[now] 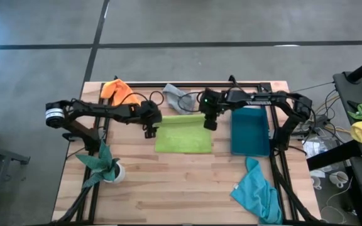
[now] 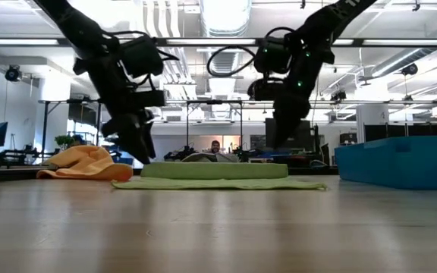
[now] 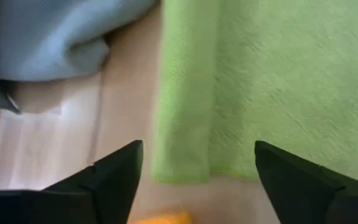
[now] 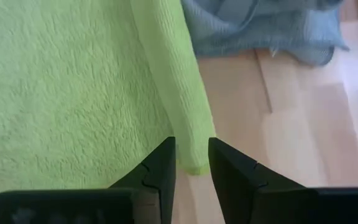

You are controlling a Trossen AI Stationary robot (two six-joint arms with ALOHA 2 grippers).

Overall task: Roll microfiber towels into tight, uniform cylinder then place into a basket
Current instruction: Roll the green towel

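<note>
Lime green towel, 1 edge seemingly rolled

- No text, label, brand, number or sign can be read on the wooden table, the lime green towel or the teal basket
- The room behind in the low view may hold signs, too blurred to read

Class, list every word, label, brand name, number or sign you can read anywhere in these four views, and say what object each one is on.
No readable text in any view.
Lime green towel, grey towel, orange towel, basket: no print or tags visible. Turquoise towel: small white tag, no readable print.
Left pincer, right pincer: no markings visible.
Room behind the table in the low view: any signs too small to read.
</note>
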